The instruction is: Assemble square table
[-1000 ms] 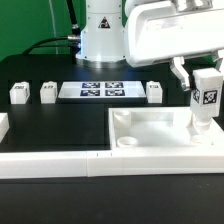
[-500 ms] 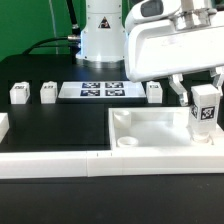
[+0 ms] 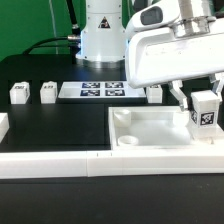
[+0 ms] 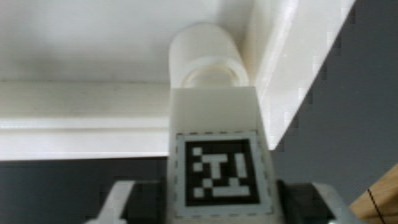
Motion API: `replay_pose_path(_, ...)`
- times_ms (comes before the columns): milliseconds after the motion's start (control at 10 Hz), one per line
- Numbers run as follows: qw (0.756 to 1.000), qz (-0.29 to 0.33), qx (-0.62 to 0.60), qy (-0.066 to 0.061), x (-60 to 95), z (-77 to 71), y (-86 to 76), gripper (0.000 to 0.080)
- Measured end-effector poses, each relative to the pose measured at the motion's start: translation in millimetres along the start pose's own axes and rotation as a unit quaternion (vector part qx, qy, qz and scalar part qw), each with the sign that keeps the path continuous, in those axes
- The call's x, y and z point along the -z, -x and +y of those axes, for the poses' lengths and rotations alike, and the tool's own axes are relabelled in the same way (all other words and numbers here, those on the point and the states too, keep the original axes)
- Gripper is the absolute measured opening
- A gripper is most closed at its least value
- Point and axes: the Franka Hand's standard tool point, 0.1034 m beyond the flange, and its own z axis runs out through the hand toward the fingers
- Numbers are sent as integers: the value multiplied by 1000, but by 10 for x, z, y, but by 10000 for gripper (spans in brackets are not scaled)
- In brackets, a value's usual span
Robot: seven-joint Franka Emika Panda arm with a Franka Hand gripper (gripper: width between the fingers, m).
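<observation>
Legs: four. Three loose legs (image 3: 18,93) (image 3: 48,92) (image 3: 154,93) stand on the table (image 3: 60,125), behind the square top (image 3: 150,140) and toward the exterior view's left of it. The jaws are clamped on the fourth leg (image 3: 206,112). Its long axis is vertical, directly below the jaws, at the top's near corner on the exterior view's right. Tops: one.

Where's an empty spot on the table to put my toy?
The bare black table between the marker board, the front rail and the square top. It's crowded at the top's corner on the exterior view's right, where the gripper holds a leg.
</observation>
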Motion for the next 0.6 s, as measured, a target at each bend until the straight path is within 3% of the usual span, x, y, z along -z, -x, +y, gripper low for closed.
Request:
replay_pose_path(400,1000,14,-6,7,-4,2,-1,291)
replay_pose_path(500,1000,14,-6,7,-4,2,-1,473)
replay_pose_path(600,1000,14,-6,7,-5,2,0,588)
